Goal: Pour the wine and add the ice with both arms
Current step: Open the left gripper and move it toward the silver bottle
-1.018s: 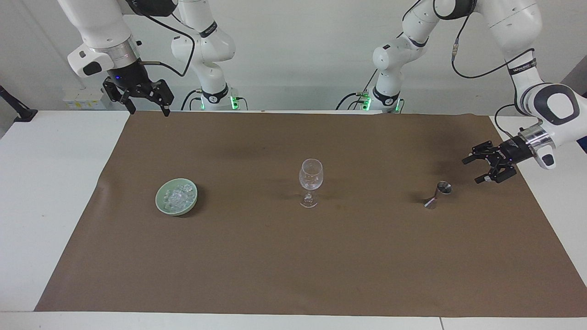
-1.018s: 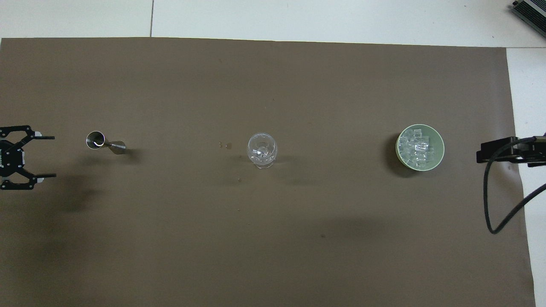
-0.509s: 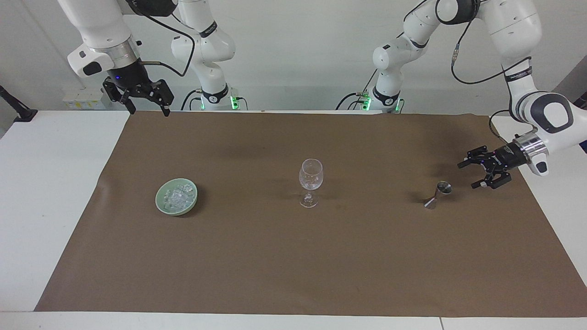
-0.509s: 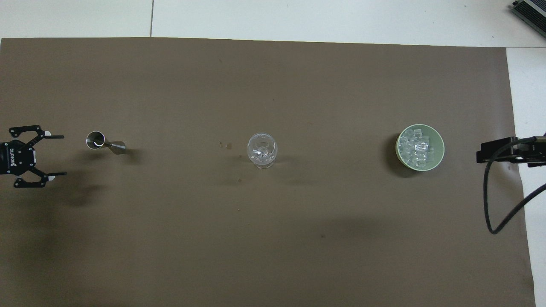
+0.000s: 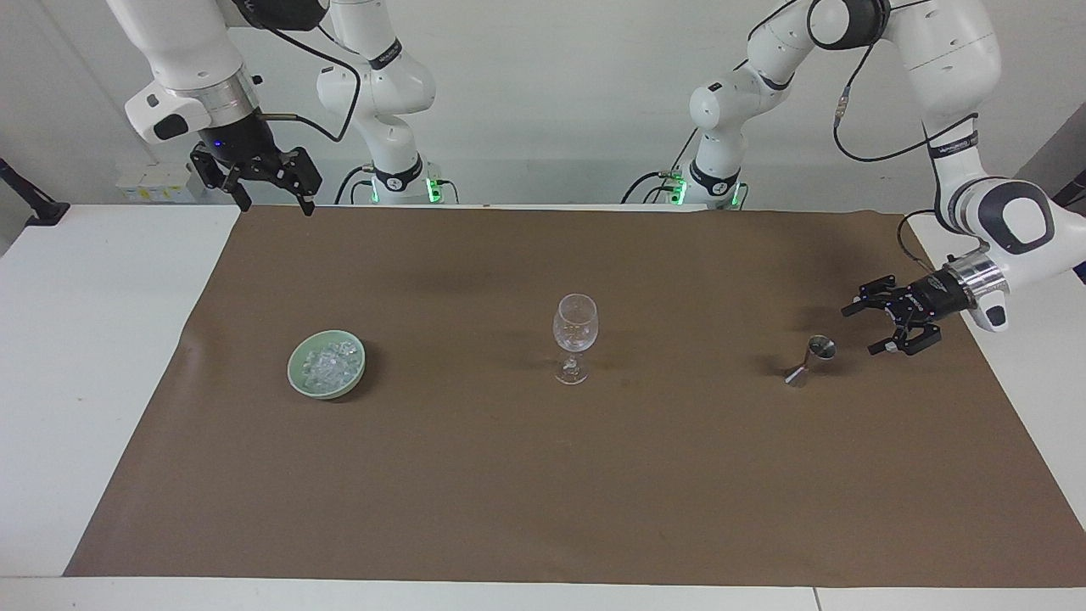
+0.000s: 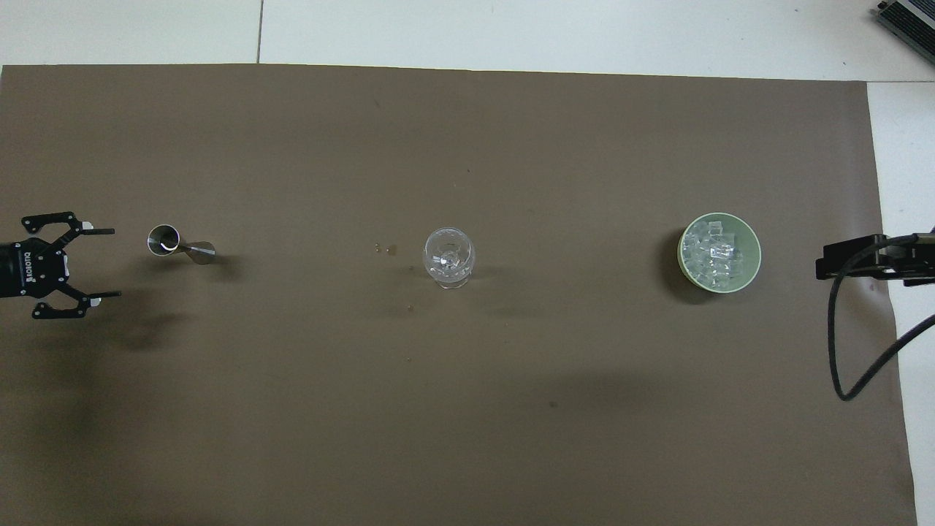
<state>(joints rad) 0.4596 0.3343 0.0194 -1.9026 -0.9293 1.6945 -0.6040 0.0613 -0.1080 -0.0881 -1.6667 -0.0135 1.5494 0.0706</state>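
Note:
A clear wine glass stands upright mid-table; it also shows in the overhead view. The ice lies heaped in a pale green bowl toward the right arm's end, and shows in the overhead view too. A small metal jigger stands toward the left arm's end. My left gripper is open and empty, low over the mat, just beside the jigger and apart from it. My right gripper is open and empty, held high over the mat's edge near its base, where it waits.
A brown mat covers most of the white table. A few tiny specks lie on the mat beside the glass. The right arm's black cable hangs over the mat's edge at the right arm's end.
My left gripper has moved lower and closer to the jigger, still open. The right arm has not moved.

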